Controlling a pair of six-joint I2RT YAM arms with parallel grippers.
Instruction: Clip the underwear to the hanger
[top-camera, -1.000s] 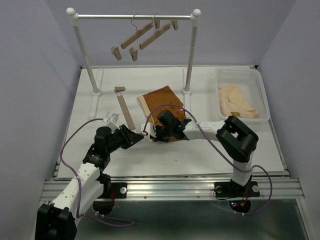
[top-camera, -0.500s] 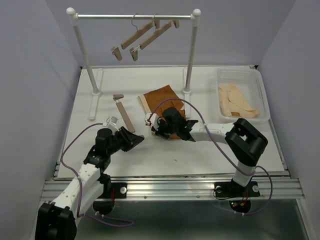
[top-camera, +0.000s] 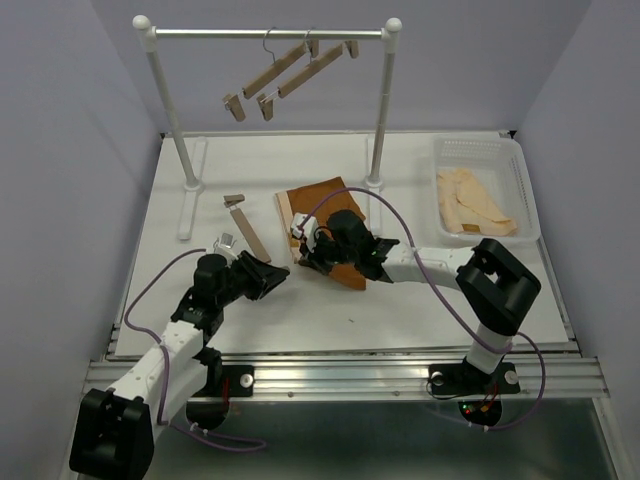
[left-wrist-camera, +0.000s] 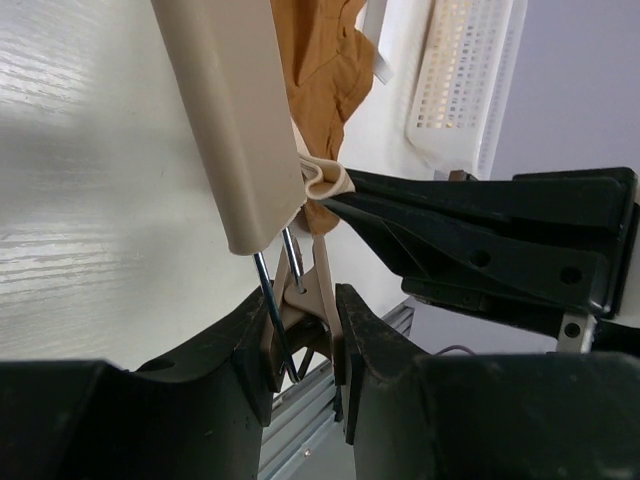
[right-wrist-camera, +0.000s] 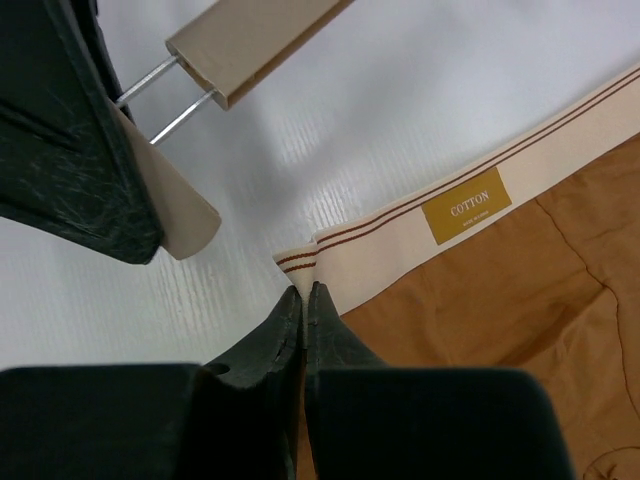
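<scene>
A white table stands between pale lilac walls. At left, the left gripper pinches the near-end clip of the hanger, a wooden bar stretching away across the table. Just right, the right gripper, fingers pressed together, nips the waistband corner of the underwear, which lies mid-table beside the hanger.

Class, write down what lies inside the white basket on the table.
The white basket holds crumpled pale cream fabric. The top folds hide how many pieces there are, and anything beneath them.
</scene>
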